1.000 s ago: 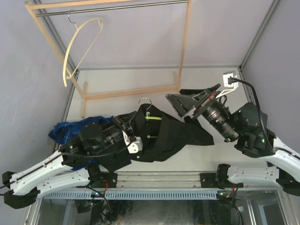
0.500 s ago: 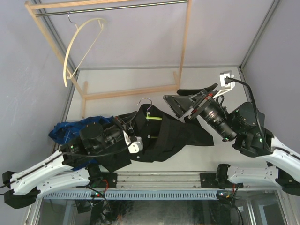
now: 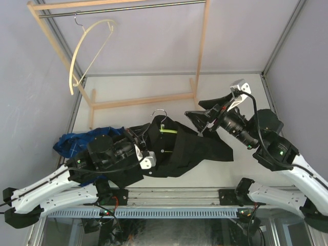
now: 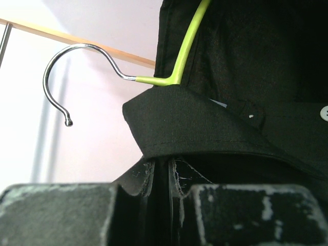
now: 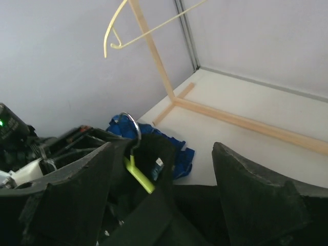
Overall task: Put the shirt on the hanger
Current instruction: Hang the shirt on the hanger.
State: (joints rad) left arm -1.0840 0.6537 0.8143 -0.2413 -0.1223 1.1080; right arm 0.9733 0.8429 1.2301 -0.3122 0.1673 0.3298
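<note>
White tabletop [image 3: 154,87] below a wooden rack [image 3: 202,46]: the shirt [image 3: 189,146] lies crumpled at lower centre of the overhead frame, with the hanger [image 3: 169,129] showing green inside its collar and its silver hook poking out toward the rack. The left gripper [image 4: 164,177] pinches black collar fabric, jaws nearly together. The right gripper [image 3: 202,115] hangs by the shirt's upper right edge, jaws spread wide, gripping nothing. A blue plaid shirt [image 3: 72,141] lies at left.

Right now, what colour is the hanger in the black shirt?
Lime green hanger, silver hook; clearest in left wrist view.
</note>
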